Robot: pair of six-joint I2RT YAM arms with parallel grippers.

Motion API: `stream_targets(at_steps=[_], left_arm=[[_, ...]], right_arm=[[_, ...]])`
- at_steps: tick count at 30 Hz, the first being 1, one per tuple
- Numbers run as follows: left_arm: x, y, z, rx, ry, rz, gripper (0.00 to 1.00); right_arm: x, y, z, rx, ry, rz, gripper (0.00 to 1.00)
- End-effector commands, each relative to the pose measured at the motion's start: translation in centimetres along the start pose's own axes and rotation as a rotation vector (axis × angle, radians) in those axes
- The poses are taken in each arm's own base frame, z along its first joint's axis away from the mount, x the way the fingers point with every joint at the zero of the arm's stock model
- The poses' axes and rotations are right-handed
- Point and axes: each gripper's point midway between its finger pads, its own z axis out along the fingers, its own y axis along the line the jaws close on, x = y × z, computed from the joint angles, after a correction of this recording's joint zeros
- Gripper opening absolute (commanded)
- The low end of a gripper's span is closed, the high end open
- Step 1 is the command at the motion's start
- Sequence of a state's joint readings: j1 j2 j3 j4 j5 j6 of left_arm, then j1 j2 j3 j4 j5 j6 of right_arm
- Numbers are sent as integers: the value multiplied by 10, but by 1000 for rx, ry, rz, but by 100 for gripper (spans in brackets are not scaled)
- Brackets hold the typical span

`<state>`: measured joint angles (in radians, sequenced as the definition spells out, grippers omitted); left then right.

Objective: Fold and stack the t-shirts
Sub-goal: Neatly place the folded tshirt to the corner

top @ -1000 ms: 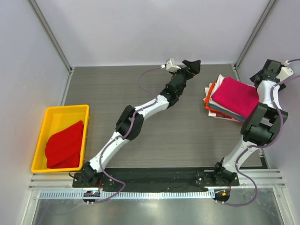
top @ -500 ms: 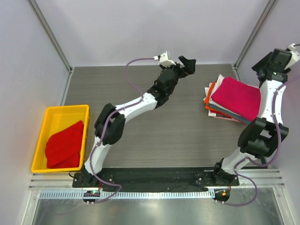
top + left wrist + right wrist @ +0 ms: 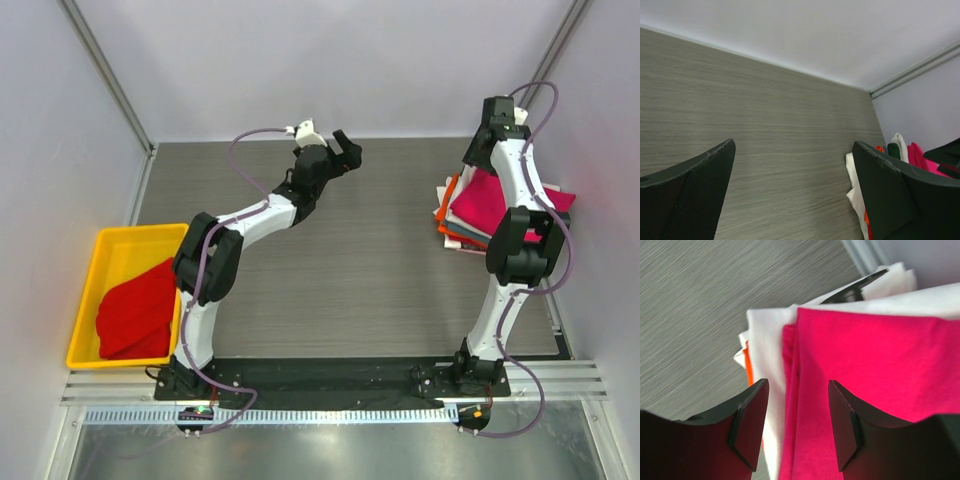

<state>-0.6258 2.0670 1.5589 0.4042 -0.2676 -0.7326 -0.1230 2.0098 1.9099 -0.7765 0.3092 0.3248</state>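
The table [image 3: 380,280] carries the work in two places, well apart. Along its left edge, towards the near-left corner, sits the yellow tray [image 3: 140,232]. At the right edge, towards the far-right corner, lies the stack of folded t-shirts [image 3: 452,232].

The stack looks like the nearly finished part of the job. Several shirts lie flat on one another, with white [image 3: 767,340] and orange [image 3: 746,365] layers showing at its left side. The magenta-pink shirt [image 3: 472,203] lies folded on top, askew and shifted to the right of those below.

What else remains, as far as can be seen, is the darker red shirt [image 3: 135,310]. It lies loose and rumpled inside the tray, not folded and not yet on the stack.

The left gripper [image 3: 345,150] hangs over the bare middle of the table near the far edge, its jaws spread wide and empty. The right gripper [image 3: 797,385] is above the far-left part of the stack. Its jaws stand partly apart with a clear gap, the pink cloth below them and nothing pinched.

So the likely next step is the right gripper closing on the pink shirt to straighten it on the stack.
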Motion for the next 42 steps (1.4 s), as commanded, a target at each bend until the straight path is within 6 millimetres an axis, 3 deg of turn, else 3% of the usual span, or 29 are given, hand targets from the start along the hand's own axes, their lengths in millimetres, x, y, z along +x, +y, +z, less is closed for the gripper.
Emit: stream_targets(at_steps=[1, 16, 19, 20, 27, 31, 34, 42], left_arm=[[-44, -29, -18, 86, -49, -41, 100], [-32, -17, -9, 116, 4, -136, 99], [-32, -16, -8, 116, 7, -138, 99], [-32, -17, -8, 118, 7, -140, 99], [-30, -18, -8, 125, 15, -141, 98], [-29, -19, -8, 131, 20, -141, 98], [-27, -20, -9, 138, 26, -140, 97], [-27, -20, -9, 142, 28, -137, 97]], right_arm=[[-29, -22, -16, 120, -73, -10, 56], [2, 4, 14, 118, 24, -93, 54], [6, 4, 17, 125, 37, -106, 42], [5, 3, 17, 127, 35, -104, 32], [-8, 2, -7, 133, -16, -90, 18], [-13, -3, -20, 137, -41, -85, 5], [-19, -3, -30, 125, -71, -76, 1], [-4, 28, -40, -73, -38, -144, 1]])
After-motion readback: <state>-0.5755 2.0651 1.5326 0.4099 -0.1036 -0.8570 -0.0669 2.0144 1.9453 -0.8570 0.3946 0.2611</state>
